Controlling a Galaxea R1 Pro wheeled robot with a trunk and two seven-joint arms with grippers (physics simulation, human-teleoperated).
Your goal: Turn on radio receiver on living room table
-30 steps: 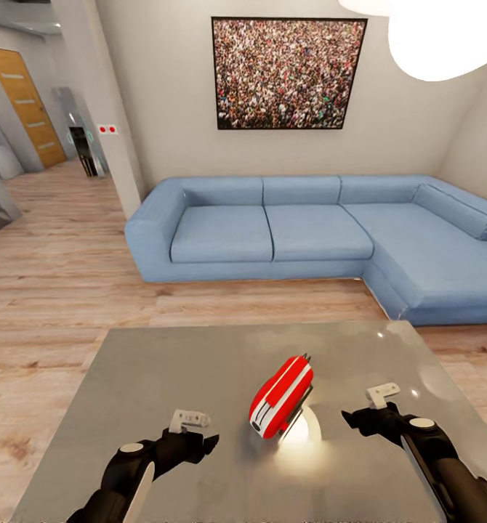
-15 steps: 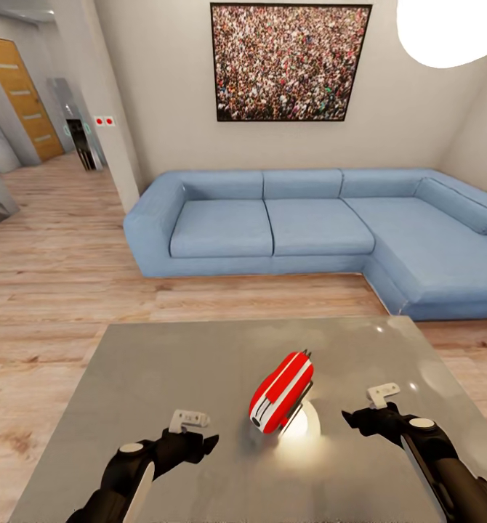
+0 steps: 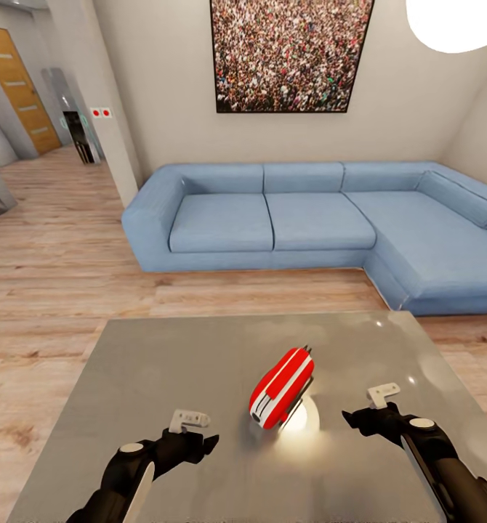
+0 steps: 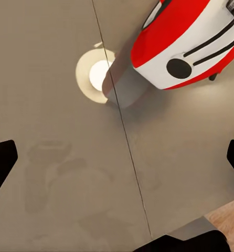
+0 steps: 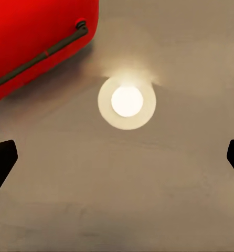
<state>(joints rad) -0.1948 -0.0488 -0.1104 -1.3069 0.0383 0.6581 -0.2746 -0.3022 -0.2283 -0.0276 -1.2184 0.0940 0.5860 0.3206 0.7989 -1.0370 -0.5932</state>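
The red radio receiver (image 3: 281, 388) with a white side band lies tilted in the middle of the glossy grey table (image 3: 156, 378). It sits between my two grippers and a little beyond them. My left gripper (image 3: 202, 441) hovers open over the table, near and left of the radio. My right gripper (image 3: 357, 419) hovers open to the radio's right. In the left wrist view the radio (image 4: 190, 47) shows its dark round dial, beyond the spread black fingertips (image 4: 1, 163). In the right wrist view the radio's red body (image 5: 28, 37) and thin wire handle show.
A bright lamp reflection (image 3: 302, 420) glows on the table beside the radio. Beyond the table stand a blue L-shaped sofa (image 3: 309, 225), a crowd photo (image 3: 287, 54) and a white pendant lamp (image 3: 454, 22). Wood floor (image 3: 54, 290) surrounds the table; a hallway door (image 3: 11, 80) is far left.
The whole picture has shifted: sofa, photo and the table's far edge sit higher, so the camera moved. Both arms keep their pose. The radio rests in the same spot on the table.
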